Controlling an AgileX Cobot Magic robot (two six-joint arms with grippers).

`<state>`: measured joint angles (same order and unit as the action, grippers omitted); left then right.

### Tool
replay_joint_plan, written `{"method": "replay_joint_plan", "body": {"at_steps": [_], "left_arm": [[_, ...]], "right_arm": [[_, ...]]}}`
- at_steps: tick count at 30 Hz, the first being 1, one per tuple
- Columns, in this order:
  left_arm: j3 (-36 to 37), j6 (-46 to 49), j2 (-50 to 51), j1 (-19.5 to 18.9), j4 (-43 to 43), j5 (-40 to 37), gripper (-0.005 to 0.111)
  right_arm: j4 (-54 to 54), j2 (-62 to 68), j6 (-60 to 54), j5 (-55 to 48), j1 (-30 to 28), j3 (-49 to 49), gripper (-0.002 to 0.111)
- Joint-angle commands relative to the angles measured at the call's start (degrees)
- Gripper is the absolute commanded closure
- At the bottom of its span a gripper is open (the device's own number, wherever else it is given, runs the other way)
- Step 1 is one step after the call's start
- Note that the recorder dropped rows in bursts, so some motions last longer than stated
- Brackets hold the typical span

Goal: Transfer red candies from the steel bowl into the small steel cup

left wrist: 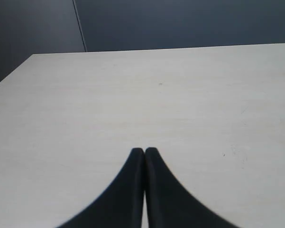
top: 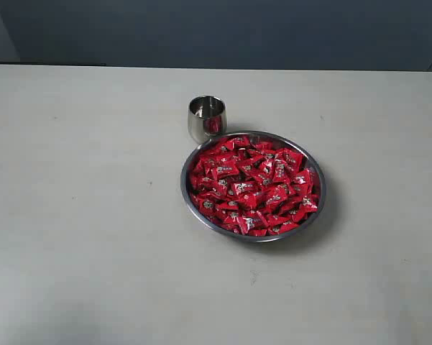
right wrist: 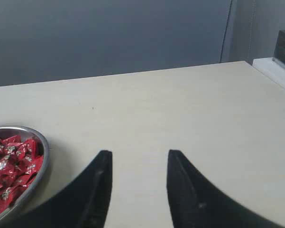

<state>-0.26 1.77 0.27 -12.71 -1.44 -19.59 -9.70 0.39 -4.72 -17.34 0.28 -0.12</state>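
Zero confirmed transfers to log so far.

Leftmost: noted the left gripper (left wrist: pixel 144 152) with black fingertips pressed together, pinching nothing, hanging over bare pale tabletop (left wrist: pixel 133 95). No task item anywhere in its wrist view. Not visible in the exterior view either.

Centre, far side: found the small shiny stainless-steel cup (top: pixel 207 117), a rounded handleless tumbler, upright on the table just beside the far-left rim of the dish, possibly touching it. Spotted a red patch low on its wall. Cannot tell whether that is a candy inside or only a reflection of the heap next door; probably the latter.

Just right of the cup: found the wide shallow round steel bowl (top: pixel 253 238), thin-rimmed, several times broader than the cup. Packed across with many small bright-red shiny wrapped candies (top: pixel 251 188), each with a small white mark, none spilled onto the table.

Rightmost: noted the right gripper (right wrist: pixel 141 154) with black fingers spread apart, gripping nothing, hanging over bare table near the bowl's rim (right wrist: pixel 45 152), apart from it. Also absent from the exterior view.

Judged as at or near the start: heap apparently whole, cup apparently empty. Left to do: reach into the heap, pinch a candy, carry it across and drop it into the cup, then repeat.
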Motion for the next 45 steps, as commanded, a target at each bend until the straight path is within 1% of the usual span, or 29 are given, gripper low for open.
{"method": "replay_joint_plan", "body": {"at_steps": [1,11,17,20,30,35,45], "left_arm": [[0.26,-0.08,-0.27,0.27,-0.04,0.45,0.106],[0.26,-0.08,-0.27,0.27,-0.04,0.45,0.106],[0.26,-0.08,-0.27,0.27,-0.04,0.45,0.106],[0.26,-0.08,-0.27,0.27,-0.04,0.45,0.106],[0.26,-0.08,-0.27,0.27,-0.04,0.45,0.106],[0.26,-0.08,-0.27,0.27,-0.13,0.45,0.106],[0.26,-0.08,-0.27,0.27,-0.13,0.45,0.106]], "right_arm": [[-0.07,-0.39,-0.27,0.76,-0.28,0.12,0.070],[0.08,-0.39,-0.27,3.70,-0.28,0.12,0.070],[-0.04,-0.39,-0.27,11.20,-0.28,0.12,0.070],[-2.28,-0.39,0.39,14.71,-0.28,0.12,0.070],[-2.89,-0.39,0.39,17.34,-0.28,0.12,0.070],[-12.45,-0.39,1.89,19.52,-0.28,0.12,0.070],[-14.09,-0.39,1.89,19.63,-0.28,0.12,0.070]]}}
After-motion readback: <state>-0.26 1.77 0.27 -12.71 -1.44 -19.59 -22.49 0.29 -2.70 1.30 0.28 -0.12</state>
